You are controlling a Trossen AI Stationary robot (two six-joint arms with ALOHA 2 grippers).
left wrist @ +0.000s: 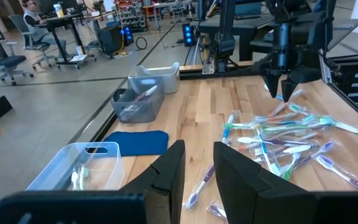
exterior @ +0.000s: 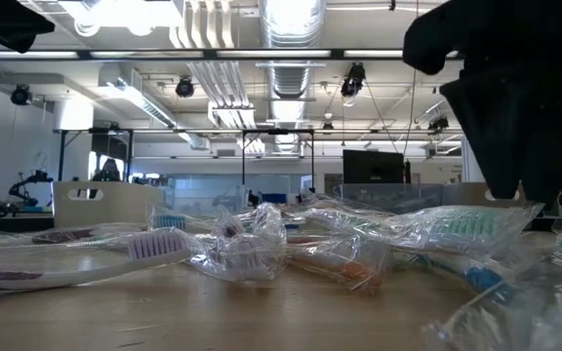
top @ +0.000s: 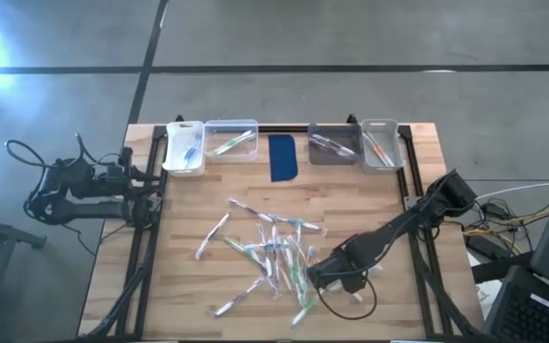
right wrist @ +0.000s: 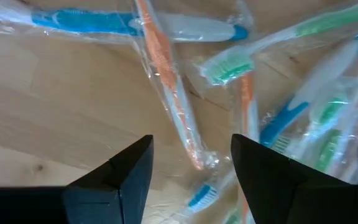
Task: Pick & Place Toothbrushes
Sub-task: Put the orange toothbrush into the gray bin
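The right gripper hangs over the toothbrushes heaped mid-table, fingers spread astride an orange brush, holding nothing. This looks like the picking step: next it should drop and pinch that handle. The left gripper waits at the table's left edge, part open and empty

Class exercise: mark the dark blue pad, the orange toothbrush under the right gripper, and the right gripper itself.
dark blue pad (top: 283, 157): high view, the middle of its surface.
orange toothbrush (right wrist: 164, 59): right wrist view, mid-handle inside its clear wrapper.
right gripper (right wrist: 191, 163): right wrist view, the gap between its open fingertips.
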